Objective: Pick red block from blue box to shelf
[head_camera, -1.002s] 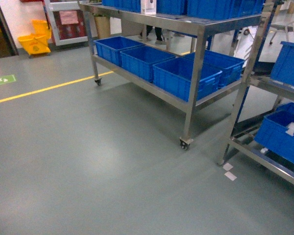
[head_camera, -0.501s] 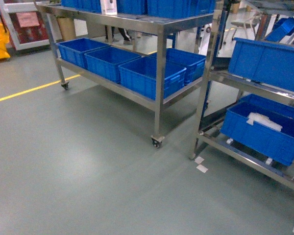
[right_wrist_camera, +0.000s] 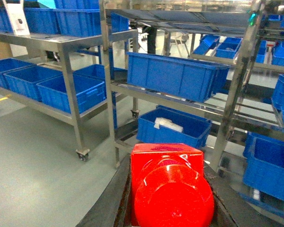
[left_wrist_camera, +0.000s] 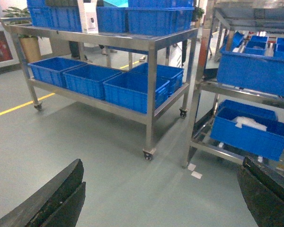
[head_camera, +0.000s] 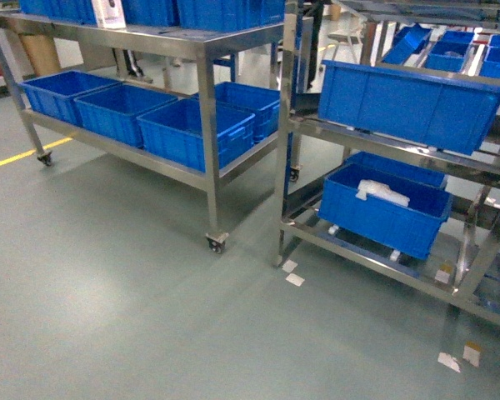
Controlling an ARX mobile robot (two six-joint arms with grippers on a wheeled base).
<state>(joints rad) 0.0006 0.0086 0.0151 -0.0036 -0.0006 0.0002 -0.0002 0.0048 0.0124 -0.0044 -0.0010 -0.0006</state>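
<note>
While no writing reads clearly, right fingers [right_wrist_camera: 132,198] clamp red block [right_wrist_camera: 168,187].

We see even, bright overhead light, soft glare on the floor [head_camera: 142,275], and the close red block [right_wrist_camera: 170,189] blurred.

A warehouse or factory storage area is shown. Stainless-steel racks [head_camera: 293,125] on castors are loaded with rows of bright blue crates [head_camera: 404,100], and a grey sealed floor [head_camera: 108,292] is marked with a yellow lane line [head_camera: 17,156].
</note>
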